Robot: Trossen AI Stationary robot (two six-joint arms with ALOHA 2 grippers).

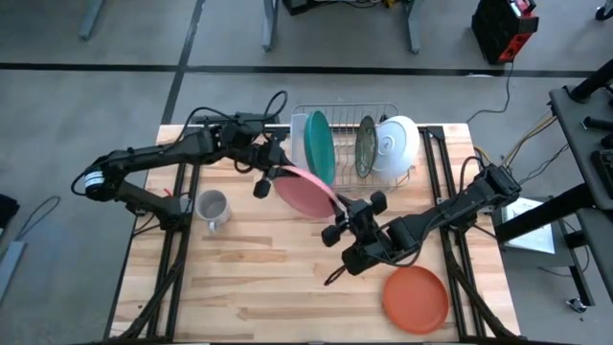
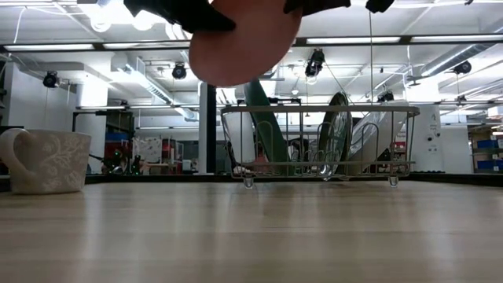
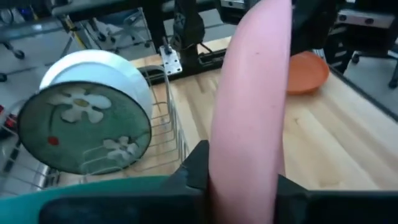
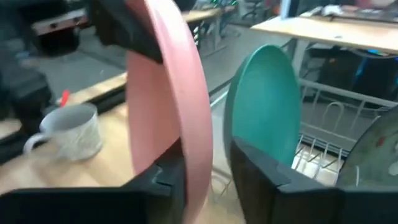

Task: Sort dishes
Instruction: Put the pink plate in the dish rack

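Only the left gripper's jaws are clamped on the pink plate (image 1: pixel 305 190), held upright beside the rack (image 1: pixel 350 144), probably mid-handover.

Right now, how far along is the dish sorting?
Looks done: orange-red plate lies on the table. In hand: only the left gripper clamps the pink plate, lifted. Left: teal plate, flowered green plate and white bowl stand in the rack.
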